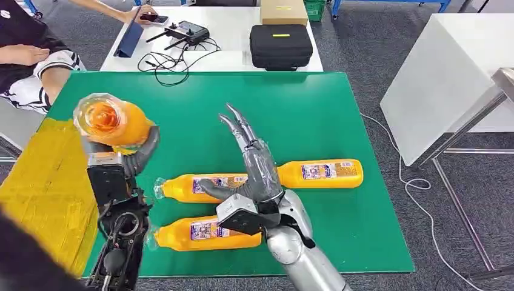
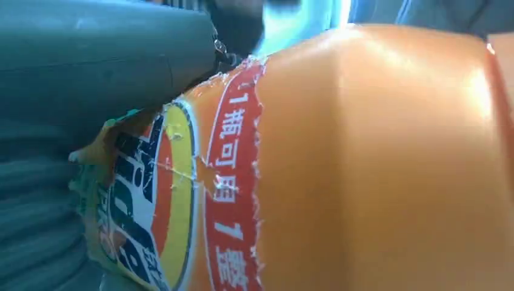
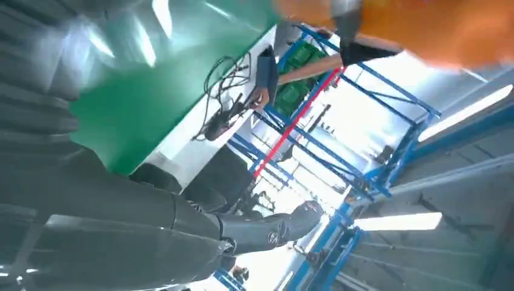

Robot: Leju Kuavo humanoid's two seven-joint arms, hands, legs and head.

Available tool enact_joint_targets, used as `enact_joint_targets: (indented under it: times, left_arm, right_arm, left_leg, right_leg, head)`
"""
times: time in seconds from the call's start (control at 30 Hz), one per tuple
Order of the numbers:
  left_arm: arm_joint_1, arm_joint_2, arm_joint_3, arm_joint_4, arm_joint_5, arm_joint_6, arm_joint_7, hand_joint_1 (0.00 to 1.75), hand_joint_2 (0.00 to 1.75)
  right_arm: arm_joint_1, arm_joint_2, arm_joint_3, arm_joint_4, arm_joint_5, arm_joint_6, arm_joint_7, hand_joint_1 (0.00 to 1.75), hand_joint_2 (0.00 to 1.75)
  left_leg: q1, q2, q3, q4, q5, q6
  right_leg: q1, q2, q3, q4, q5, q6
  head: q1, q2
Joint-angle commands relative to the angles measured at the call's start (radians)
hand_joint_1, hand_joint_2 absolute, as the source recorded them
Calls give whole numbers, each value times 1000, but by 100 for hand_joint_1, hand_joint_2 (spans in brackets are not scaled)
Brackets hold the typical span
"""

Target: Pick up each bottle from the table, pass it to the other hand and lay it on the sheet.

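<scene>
1. The left hand (image 1: 118,159) holds an orange bottle (image 1: 112,121) raised above the table, its neck turned toward the head camera. The fingers wrap the bottle from below and from the side.
2. In the left wrist view the bottle's torn label (image 2: 176,200) sits right beside the grey thumb (image 2: 103,54), which presses on the bottle.
3. The right hand (image 1: 254,173) is empty, with its fingers (image 1: 239,127) stretched out and spread, pointing away from the robot. It is well apart from the held bottle, to that bottle's right.
4. Three more bottles lie on their sides on the green table (image 1: 303,109). One (image 1: 321,173) is just beyond the right hand's wrist, to its right. Another (image 1: 191,187) lies just left of the right hand's thumb. The third (image 1: 194,233) lies nearer the robot, beside the right forearm.
5. The yellow sheet (image 1: 45,176) lies to the left of the left hand, at the table's left edge.
6. A person (image 1: 27,54) sits beyond the sheet, at the far left.
</scene>
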Motion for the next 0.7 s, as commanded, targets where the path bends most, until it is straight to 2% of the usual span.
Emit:
enact_joint_targets:
  times: [0.03, 0.1, 0.2, 0.27, 0.3, 0.37, 0.4, 0.5, 0.57, 0.7]
  left_arm:
    - [-57, 43, 98, 78, -42, 12, 18, 175, 175]
    - [-56, 35, 98, 79, -44, 16, 18, 175, 175]
    - [-73, -31, 345, 79, -413, 22, 42, 175, 175]
    - [-94, -41, 478, 79, -680, 22, 72, 175, 175]
    - [-102, -34, 497, 94, -741, 22, 91, 175, 175]
    - [-118, 15, 506, 155, -927, 22, 163, 175, 175]
    - [-115, 26, 504, 167, -946, 22, 180, 175, 175]
    - [-84, 103, 470, 220, -1035, 22, 330, 175, 175]
    - [-73, 154, 444, 273, -1059, 22, 417, 175, 175]
    - [-73, 154, 444, 273, -1059, 22, 417, 175, 175]
  right_arm:
    - [-19, -35, -3, -7, -3, -4, 2, 0, 175]
    - [-19, -34, -3, -6, -3, -5, 2, 0, 175]
    - [-20, -45, 8, 0, -10, -26, 3, 0, 175]
    - [-17, -47, 11, 0, -15, -29, 4, 0, 175]
    - [-16, -48, 11, 0, -16, -30, 5, 0, 175]
    - [-5, -50, 15, -5, -5, -41, 6, 0, 175]
    - [-3, -53, 17, -6, 6, -48, 9, 0, 175]
    - [-5, -82, 31, 15, 66, -18, 70, 0, 175]
    - [-1, -97, 28, 28, 97, -14, 76, 0, 175]
    - [-1, -97, 28, 28, 97, -14, 76, 0, 175]
  left_leg:
    - [0, 0, 4, -1, -1, 0]
    - [0, 1, 4, -1, -1, 0]
    - [0, 1, 2, -1, 0, 0]
    - [1, 2, 2, -1, -1, 0]
    - [0, 3, 5, -1, -1, -1]
    - [0, 3, 5, -2, -1, -1]
    - [0, 3, 7, -3, -1, -1]
    - [0, 2, 4, -2, 0, -1]
    - [0, 3, 10, -5, -1, -1]
    - [1, 2, 4, -2, 0, -1]
  right_leg:
    - [0, -2, 3, -1, -1, 0]
    - [0, -1, 4, -1, -1, 0]
    - [0, 0, 2, -1, 0, 0]
    - [1, 1, 2, -1, 0, 0]
    - [0, 1, 4, -1, -1, 0]
    - [0, 1, 4, -1, 0, 0]
    - [0, 0, 6, -2, -1, 0]
    - [0, 0, 3, -1, 0, 0]
    - [0, 0, 8, -3, -1, -1]
    - [0, 0, 3, -1, -1, 0]
  head:
    - [0, 0]
    - [0, 0]
    - [0, 0]
    - [0, 0]
    - [0, 0]
    - [0, 0]
    - [0, 0]
    - [0, 0]
    - [0, 0]
    - [0, 0]
